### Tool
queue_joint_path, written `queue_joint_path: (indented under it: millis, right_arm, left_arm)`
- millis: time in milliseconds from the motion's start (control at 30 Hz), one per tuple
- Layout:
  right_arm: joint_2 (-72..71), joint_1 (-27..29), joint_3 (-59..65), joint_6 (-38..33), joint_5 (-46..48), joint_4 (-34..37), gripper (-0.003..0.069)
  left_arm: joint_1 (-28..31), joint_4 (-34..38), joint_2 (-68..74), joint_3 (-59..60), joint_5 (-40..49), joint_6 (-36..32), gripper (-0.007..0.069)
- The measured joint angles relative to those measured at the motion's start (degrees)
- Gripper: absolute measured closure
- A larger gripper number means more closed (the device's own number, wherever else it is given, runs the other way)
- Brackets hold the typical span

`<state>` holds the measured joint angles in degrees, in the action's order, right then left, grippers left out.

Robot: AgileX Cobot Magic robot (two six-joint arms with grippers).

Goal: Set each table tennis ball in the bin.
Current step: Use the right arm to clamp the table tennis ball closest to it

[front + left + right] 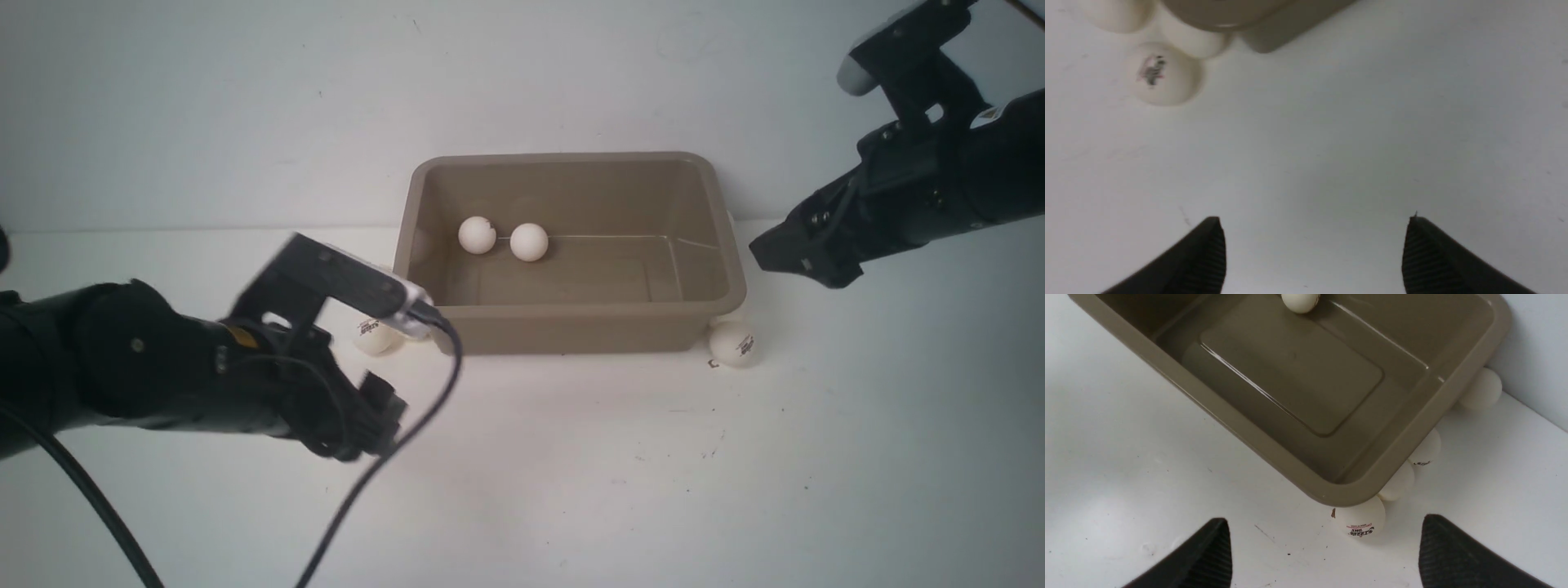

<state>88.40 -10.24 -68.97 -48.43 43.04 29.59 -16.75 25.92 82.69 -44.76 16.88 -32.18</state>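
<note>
Tons of open surface [620, 474] in front of the bin [571, 331], easy pass there. Tight spots: table tennis balls [1361, 516] tucked under its rim on the right, other balls [1163, 75] hugging its left front corner, wall [245, 98] close behind.

Smooth plastic bin [571, 327], matt white balls [477, 234], ribbed black fingers [1208, 555].

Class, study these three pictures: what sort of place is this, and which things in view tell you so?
Probably a robot test bench: a bare white table against a plain white wall, two black robot arms, and a taupe bin with table tennis balls in and around it.
</note>
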Motion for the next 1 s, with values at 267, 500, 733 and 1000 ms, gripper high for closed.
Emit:
queue_joint_path:
  millis: [267,500,733,1000]
  right_arm:
    - [5.5,0.4,2.9,-4.2,-2.2,-0.3,0.0103]
    - [9.9,2.9,3.3,-13.7,-7.9,4.1,0.0103]
    - [13.6,6.4,3.3,-27.5,-8.0,16.8,0.0103]
    - [19.6,7.4,3.3,-39.9,-5.3,29.2,0.0103]
  left_arm:
    - [1.2,-0.3,-2.0,0.0,-5.3,0.4,0.0104]
    - [1.2,-0.2,-2.1,0.0,-5.3,0.4,0.0104]
    - [1.2,0.4,-2.1,0.0,-5.3,0.4,0.0104]
    - [1.2,0.5,-2.1,0.0,-5.3,0.3,0.0104]
